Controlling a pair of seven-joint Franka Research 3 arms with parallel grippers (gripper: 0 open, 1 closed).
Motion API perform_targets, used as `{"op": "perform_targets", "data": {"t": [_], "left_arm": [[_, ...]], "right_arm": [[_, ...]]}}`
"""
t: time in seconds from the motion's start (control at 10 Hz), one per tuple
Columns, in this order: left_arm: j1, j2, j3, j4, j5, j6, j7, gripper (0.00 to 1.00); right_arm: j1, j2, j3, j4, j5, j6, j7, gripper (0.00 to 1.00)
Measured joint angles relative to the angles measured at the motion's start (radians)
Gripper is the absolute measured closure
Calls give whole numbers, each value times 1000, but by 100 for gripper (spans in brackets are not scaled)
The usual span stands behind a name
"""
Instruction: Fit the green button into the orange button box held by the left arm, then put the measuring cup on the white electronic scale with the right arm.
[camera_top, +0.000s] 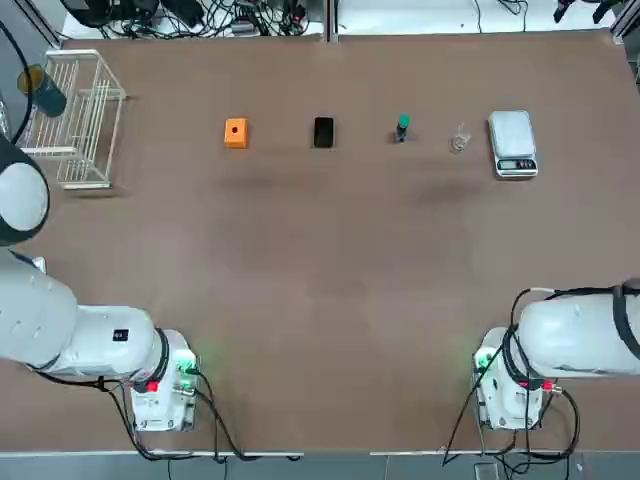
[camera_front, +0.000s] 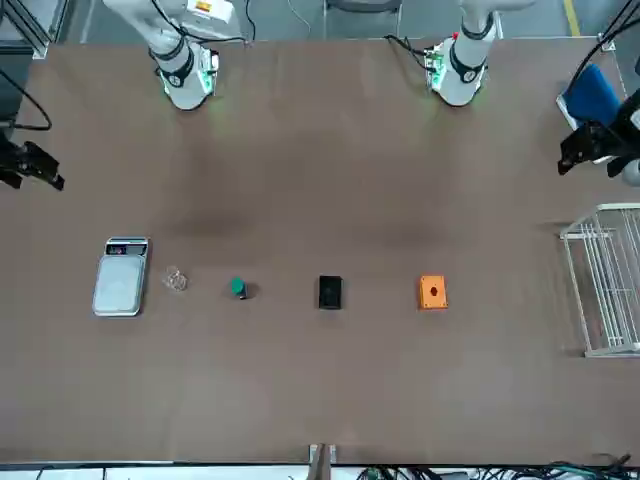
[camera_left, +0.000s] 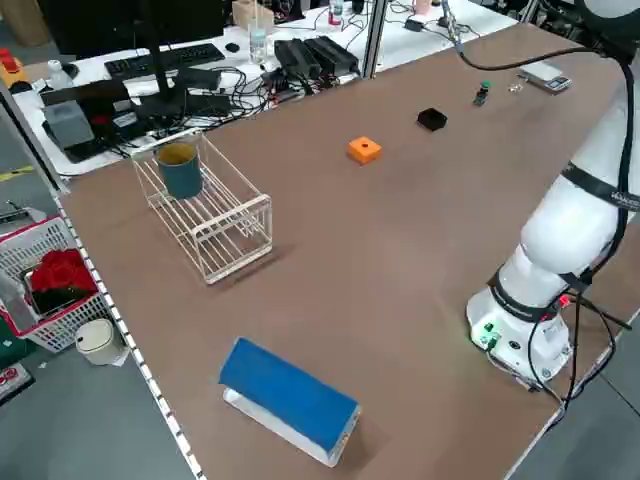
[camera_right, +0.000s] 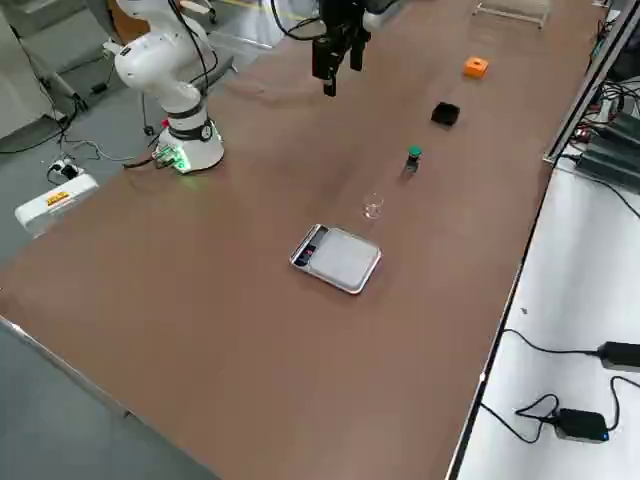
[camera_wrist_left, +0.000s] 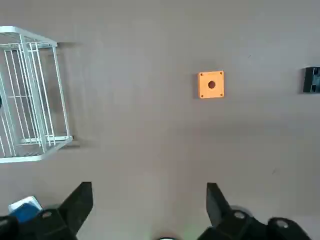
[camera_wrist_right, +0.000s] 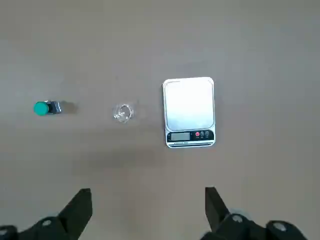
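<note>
Nothing is started yet: I see both grippers, left (camera_wrist_left: 149, 207) and right (camera_wrist_right: 147, 210), spread empty, so I judge the left must first fetch the box (camera_top: 235, 132), with button (camera_top: 402, 127), cup (camera_top: 459, 140) and scale (camera_top: 513, 143) in line beyond the black block (camera_top: 323, 132).

No text, brand, number or sign can be read anywhere in these views. The white electronic scale (camera_wrist_right: 189, 112) has a dark display strip at its near end, but no digits can be made out on it, and the coloured buttons beside the strip carry no legible marks.
</note>
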Motion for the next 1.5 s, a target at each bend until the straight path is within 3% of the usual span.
{"op": "perform_targets", "data": {"t": [1.1,1.5], "left_arm": [[20,29,7,-12,0,0,3,0],[4,37,-2,-14,0,1,2,0]], "right_arm": [[37,19,12,-4,9,-45,-41,0],[204,193,22,-18,71,151,210,0]]}}
